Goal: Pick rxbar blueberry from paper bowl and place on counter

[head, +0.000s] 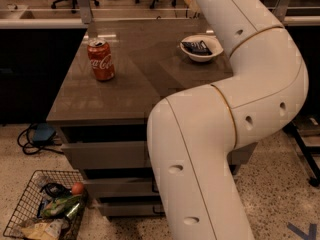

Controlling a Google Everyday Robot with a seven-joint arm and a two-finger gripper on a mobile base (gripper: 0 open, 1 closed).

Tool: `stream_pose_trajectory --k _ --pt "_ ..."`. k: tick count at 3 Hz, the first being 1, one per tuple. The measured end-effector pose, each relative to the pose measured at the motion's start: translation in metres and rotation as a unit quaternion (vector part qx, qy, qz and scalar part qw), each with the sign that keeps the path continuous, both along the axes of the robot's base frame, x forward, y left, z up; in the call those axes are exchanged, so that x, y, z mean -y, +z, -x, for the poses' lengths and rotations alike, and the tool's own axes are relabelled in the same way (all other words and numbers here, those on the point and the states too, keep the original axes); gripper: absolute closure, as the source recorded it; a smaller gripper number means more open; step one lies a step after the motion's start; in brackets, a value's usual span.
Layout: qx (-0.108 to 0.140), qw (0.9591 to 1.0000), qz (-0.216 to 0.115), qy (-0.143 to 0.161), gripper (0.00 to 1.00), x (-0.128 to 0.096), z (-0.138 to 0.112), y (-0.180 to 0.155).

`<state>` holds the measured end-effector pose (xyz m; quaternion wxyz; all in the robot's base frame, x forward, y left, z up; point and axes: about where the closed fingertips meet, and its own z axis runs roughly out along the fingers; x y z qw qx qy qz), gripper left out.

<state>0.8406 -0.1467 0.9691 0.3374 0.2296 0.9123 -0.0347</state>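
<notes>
Right, over to the paper bowl at the far right of the desk: the rxbar blueberry lies inside it, dark wrapper, resting at a slant against the bowl's inner wall. That's the only thing in the bowl. The big white arm rises from the bottom, bends, and sweeps past the bowl's right side, just beside the rim, hiding the desk's right front corner. Where the gripper sits and how it stands I cannot tell. A red cola can stands upright on the left half of the desk, well apart from the bowl. Grey drawers sit under the top. Down on the floor at the left, a wire basket holds crumpled packets and a small round orange thing.
</notes>
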Motion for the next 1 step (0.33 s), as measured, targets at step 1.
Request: stream_pose_trajectory --k 1 --pt "-0.001 1.0000 0.001 0.000 0.52 0.0001 -0.0011 -0.0029"
